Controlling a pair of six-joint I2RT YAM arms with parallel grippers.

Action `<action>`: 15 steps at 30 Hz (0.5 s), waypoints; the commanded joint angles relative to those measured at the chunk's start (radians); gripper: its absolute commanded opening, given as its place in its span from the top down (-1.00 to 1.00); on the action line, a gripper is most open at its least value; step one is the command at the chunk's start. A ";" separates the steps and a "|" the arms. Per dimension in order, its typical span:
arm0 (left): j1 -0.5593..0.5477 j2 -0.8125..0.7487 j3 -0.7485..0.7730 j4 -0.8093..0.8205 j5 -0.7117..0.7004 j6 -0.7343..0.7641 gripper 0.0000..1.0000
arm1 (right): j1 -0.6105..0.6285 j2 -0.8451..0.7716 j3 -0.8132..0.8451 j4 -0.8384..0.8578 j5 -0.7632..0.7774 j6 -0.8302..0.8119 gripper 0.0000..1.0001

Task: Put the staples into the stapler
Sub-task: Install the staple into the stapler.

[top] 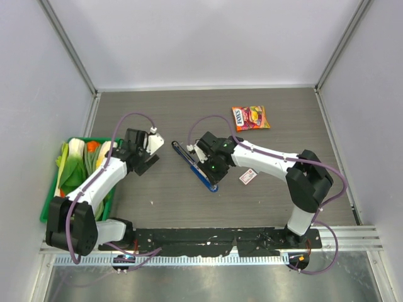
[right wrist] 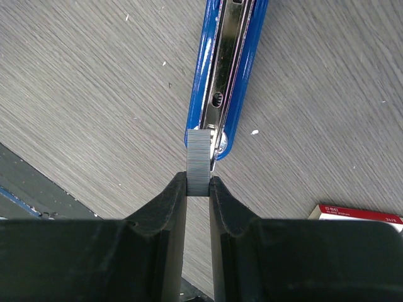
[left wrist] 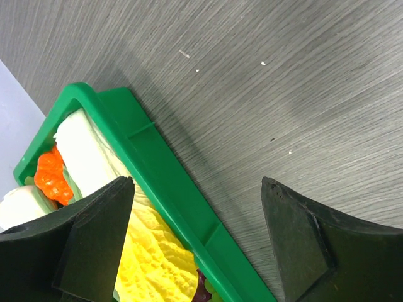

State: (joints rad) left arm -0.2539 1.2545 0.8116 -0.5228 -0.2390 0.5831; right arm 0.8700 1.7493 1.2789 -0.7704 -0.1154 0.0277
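Two arms over the grey table (top: 283, 135). The right gripper (right wrist: 199, 180) is clamped on the staples (right wrist: 200, 156), a short grey strip standing up out of the closed fingertips. The strip's top end touches, or sits right at, the near tip of the stapler (right wrist: 242, 94). The stapler lies open mid-table: blue body, bare metal channel facing up, black top arm swung back on the far side. A white-and-red staple box (top: 248, 177) lies flat just to the right of it, not touching. The left gripper (left wrist: 198, 185) has its jaws wide apart, holds nothing, and hangs above bare table beside the rim of the green tray (left wrist: 157, 170) of toy vegetables (left wrist: 151, 251). An orange snack bag (top: 250, 117) lies toward the back, right of centre, well apart from everything.
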 commanded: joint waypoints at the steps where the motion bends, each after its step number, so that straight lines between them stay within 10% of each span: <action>1: -0.001 -0.023 -0.011 0.033 0.024 -0.012 -0.72 | 0.000 -0.001 -0.012 0.026 0.013 -0.009 0.66; 15: 0.001 -0.015 -0.017 0.044 0.032 -0.016 -0.72 | 0.000 -0.008 -0.044 0.043 0.019 -0.012 0.70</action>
State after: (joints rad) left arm -0.2539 1.2541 0.7963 -0.5125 -0.2234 0.5827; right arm 0.8703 1.7504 1.2316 -0.7551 -0.1131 0.0238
